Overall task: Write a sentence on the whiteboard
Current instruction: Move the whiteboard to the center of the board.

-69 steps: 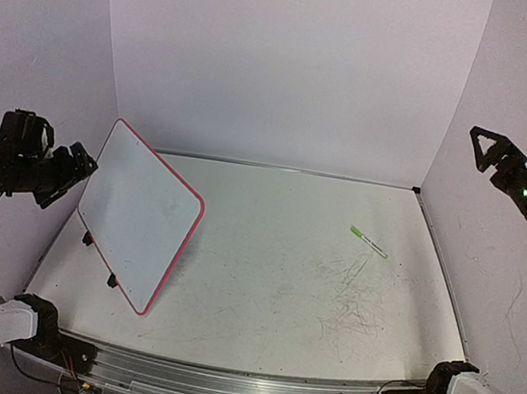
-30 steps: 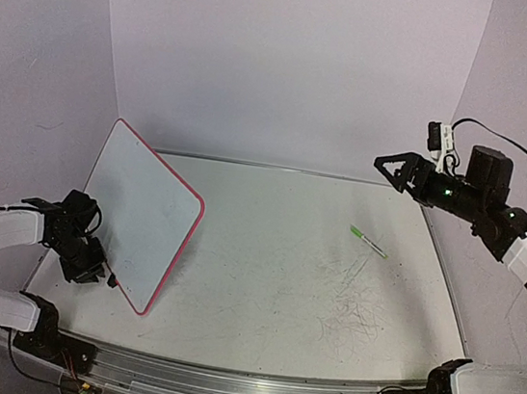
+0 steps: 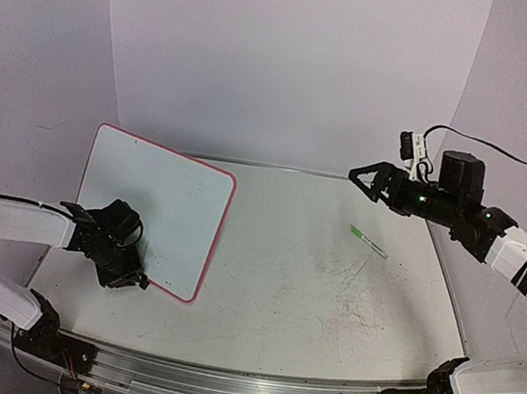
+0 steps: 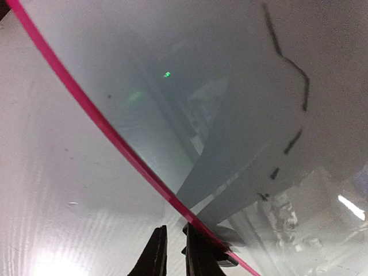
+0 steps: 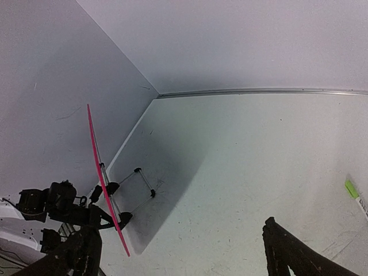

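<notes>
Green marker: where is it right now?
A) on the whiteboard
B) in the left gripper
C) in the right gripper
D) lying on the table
D: the green marker lies loose on the table, clear of the open right gripper; the left gripper is shut on the whiteboard at its lower rim.

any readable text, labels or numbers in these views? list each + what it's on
No text can be read in any view.
Pink-rimmed white rectangular whiteboard: face blank, nothing written on it.
Thin white-and-green marker: any print is too small to read.
Grey scribble scratches on the pale grey table: stray marks, not letters.
</notes>
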